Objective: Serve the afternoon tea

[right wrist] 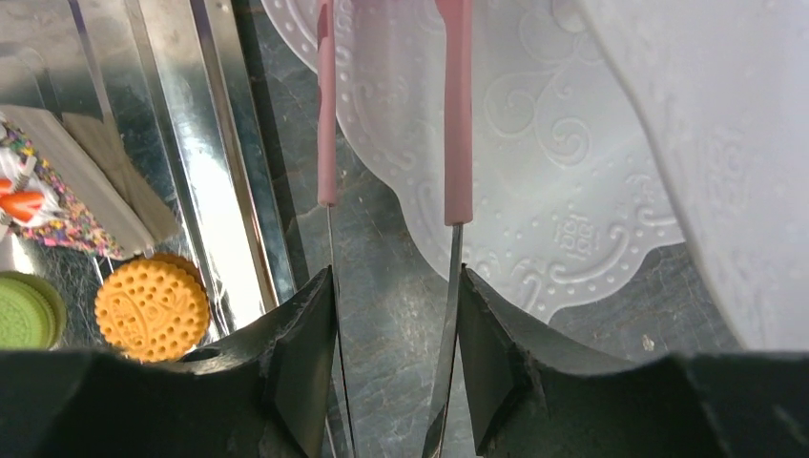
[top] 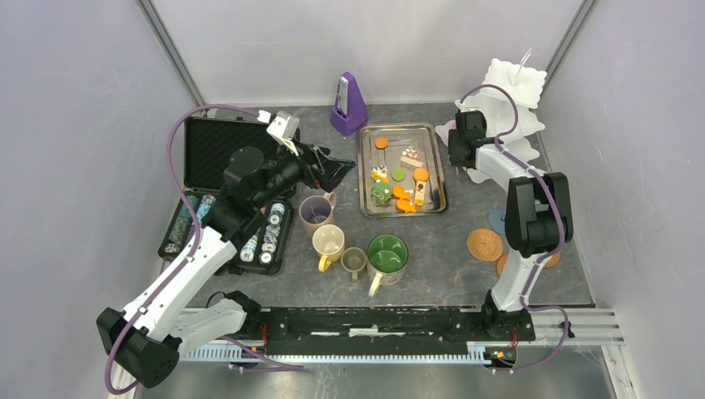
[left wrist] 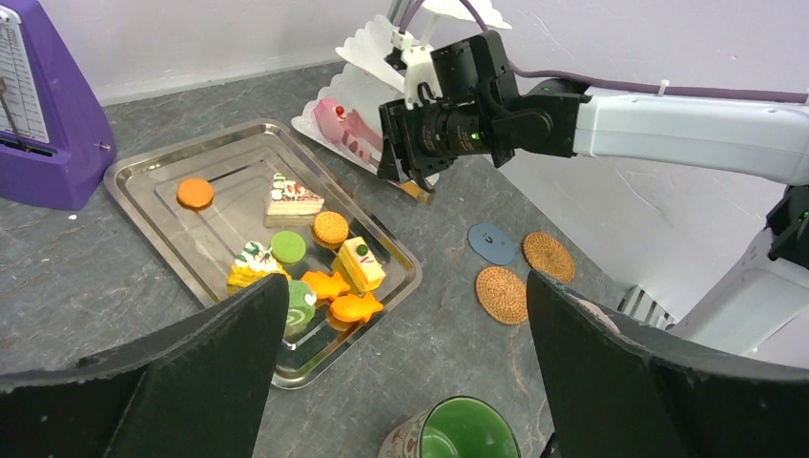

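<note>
Several small pastries [top: 401, 189] lie in a steel tray [top: 362, 166]: an orange biscuit [right wrist: 153, 307], a green disc [left wrist: 287, 247] and orange stars [left wrist: 355, 307]. A pink pastry [left wrist: 349, 133] rests on the lowest tier of the white stand [top: 511, 93]. My right gripper [right wrist: 396, 277] holds pink-tipped metal tongs [right wrist: 457, 143], whose arms stand apart with nothing between them, over the table between the tray and the stand's plate [right wrist: 534, 162]. My left gripper [left wrist: 405, 280] hangs open and empty high up near the tray's left edge. Mauve [top: 315, 210], yellow [top: 327, 241] and olive [top: 353, 261] mugs stand together.
Cork coasters [top: 485, 243] and a blue disc [left wrist: 491, 242] lie at the right, beside the right arm. A purple metronome [top: 349, 104] stands behind the tray. An open black case [top: 218, 150] with poker chips [top: 270, 237] sits at the left. Walls enclose the table.
</note>
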Robot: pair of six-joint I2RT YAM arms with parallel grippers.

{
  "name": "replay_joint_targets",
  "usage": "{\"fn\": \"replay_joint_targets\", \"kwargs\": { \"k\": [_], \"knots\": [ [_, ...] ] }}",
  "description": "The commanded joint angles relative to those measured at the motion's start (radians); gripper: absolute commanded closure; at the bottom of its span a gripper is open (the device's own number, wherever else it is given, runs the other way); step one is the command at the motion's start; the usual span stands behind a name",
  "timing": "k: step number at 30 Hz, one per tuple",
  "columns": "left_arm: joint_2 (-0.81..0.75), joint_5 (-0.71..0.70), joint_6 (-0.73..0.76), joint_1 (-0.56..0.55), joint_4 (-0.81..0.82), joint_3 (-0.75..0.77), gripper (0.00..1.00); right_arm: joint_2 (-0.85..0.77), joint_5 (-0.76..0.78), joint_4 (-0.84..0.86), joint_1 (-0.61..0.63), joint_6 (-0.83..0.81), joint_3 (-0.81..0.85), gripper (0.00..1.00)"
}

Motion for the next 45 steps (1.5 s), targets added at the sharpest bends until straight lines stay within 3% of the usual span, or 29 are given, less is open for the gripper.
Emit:
{"fn": "replay_joint_targets", "kwargs": {
  "k": [1, 16, 22, 29, 45],
  "knots": [
    [-0.007, -0.006, 0.046, -0.006, 0.012, 0.027, 0.00, -0.098, 0.020, 0.020, -0.005, -0.011, -0.040, 0.48],
    [-0.001, -0.001, 0.043, -0.011, 0.013, 0.028, 0.00, -0.331, -0.180, 0.009, 0.009, -0.093, -0.240, 0.50],
    [0.018, -0.005, 0.042, -0.011, 0.015, 0.024, 0.00, -0.473, -0.234, -0.128, 0.094, -0.117, -0.292, 0.50],
    [0.041, 0.019, 0.032, -0.011, 0.013, 0.033, 0.00, -0.686, -0.345, -0.257, 0.168, -0.003, -0.424, 0.49],
    [0.047, 0.017, 0.037, -0.013, 0.004, 0.038, 0.00, -0.719, -0.213, -0.308, 0.272, 0.108, -0.449, 0.48]
  ]
}}
